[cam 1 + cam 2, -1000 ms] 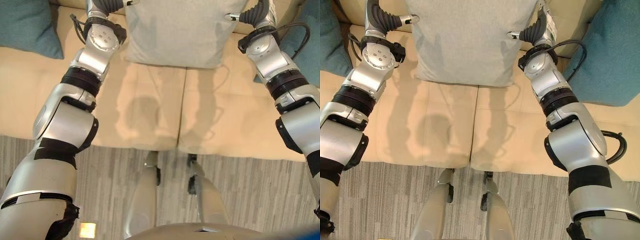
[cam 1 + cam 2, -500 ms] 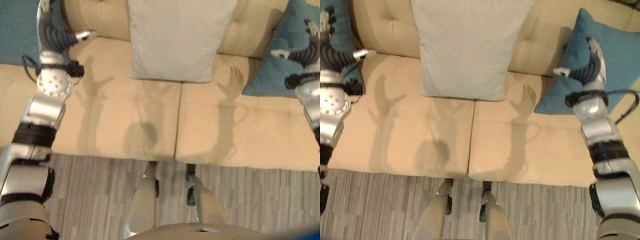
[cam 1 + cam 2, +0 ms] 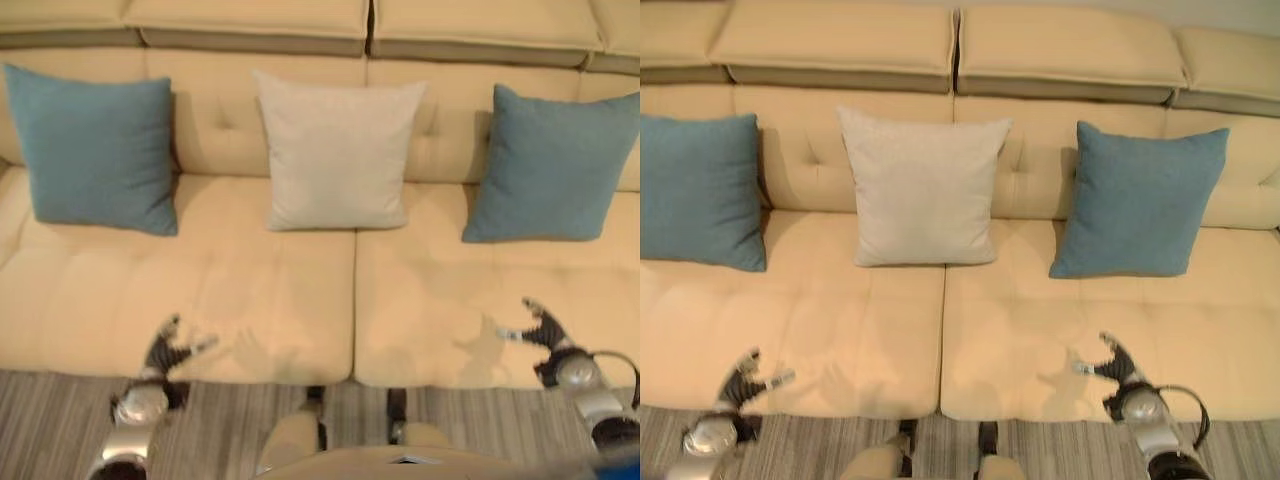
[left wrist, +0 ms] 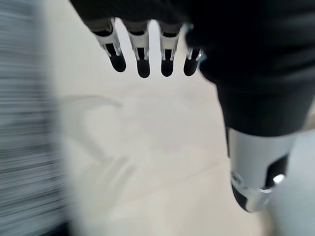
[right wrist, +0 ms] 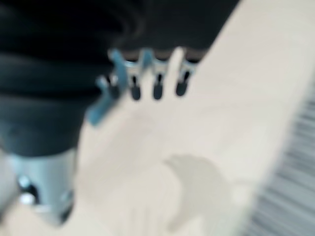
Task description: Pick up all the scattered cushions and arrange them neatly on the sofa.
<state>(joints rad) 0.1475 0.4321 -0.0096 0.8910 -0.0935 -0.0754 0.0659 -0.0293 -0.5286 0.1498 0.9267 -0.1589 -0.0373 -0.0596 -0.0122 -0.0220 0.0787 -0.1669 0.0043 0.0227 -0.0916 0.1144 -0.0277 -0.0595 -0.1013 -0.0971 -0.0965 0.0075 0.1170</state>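
Left eye view: three cushions (image 3: 338, 155) stand upright against the backrest; both hands (image 3: 168, 345) empty, fingers spread.

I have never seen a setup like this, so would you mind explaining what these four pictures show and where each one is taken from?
This is a humanoid robot tidying cushions on a sofa. The two wide pictures come from a stereo camera on its head, looking down. Three cushions lean against the backrest: a blue cushion on the left, a grey cushion in the middle and a second blue cushion on the right. The left hand and right hand hang low over the seat's front edge, fingers straight, holding nothing. The two close pictures come from cameras on the wrists, each looking along its own hand at the beige seat: left hand, right hand.
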